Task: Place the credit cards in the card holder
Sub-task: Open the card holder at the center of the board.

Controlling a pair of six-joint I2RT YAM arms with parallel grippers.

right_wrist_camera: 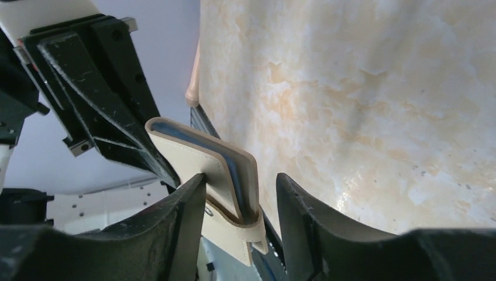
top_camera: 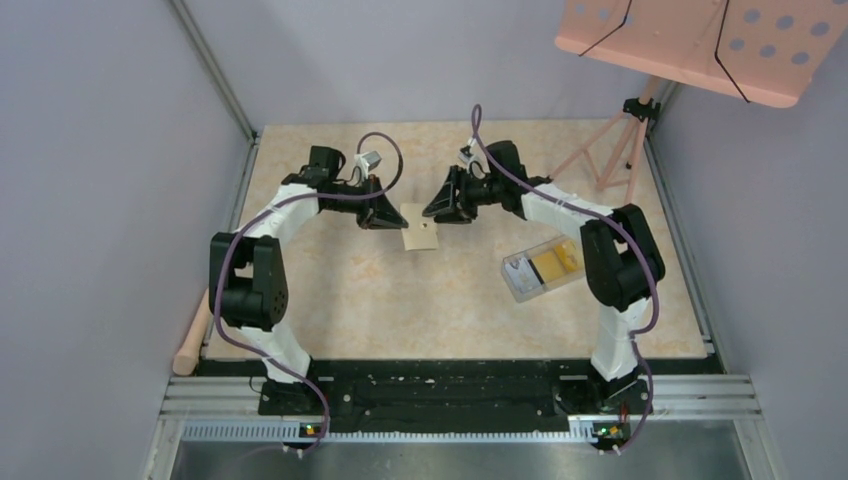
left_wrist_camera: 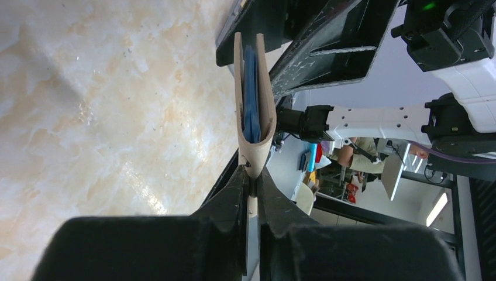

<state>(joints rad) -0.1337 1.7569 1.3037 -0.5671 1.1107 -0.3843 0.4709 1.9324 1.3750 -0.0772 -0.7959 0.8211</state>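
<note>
The beige card holder (top_camera: 420,232) hangs above the table's middle between both grippers, folded, with blue pockets showing inside (left_wrist_camera: 254,111). My left gripper (left_wrist_camera: 253,170) is shut on its folded end (top_camera: 388,215). My right gripper (right_wrist_camera: 241,175) is open and straddles the opposite end of the card holder (right_wrist_camera: 216,170). Its left finger (right_wrist_camera: 187,199) rests against the outer face and its right finger (right_wrist_camera: 298,205) stands apart. Golden-yellow credit cards (top_camera: 557,262) show inside a clear box by the right arm.
The clear plastic box (top_camera: 520,275) lies on the table at the right, beside the right arm's elbow. A wooden rod (top_camera: 192,335) lies off the table's left edge. A pink perforated stand (top_camera: 700,40) on a tripod (top_camera: 612,150) stands at the back right.
</note>
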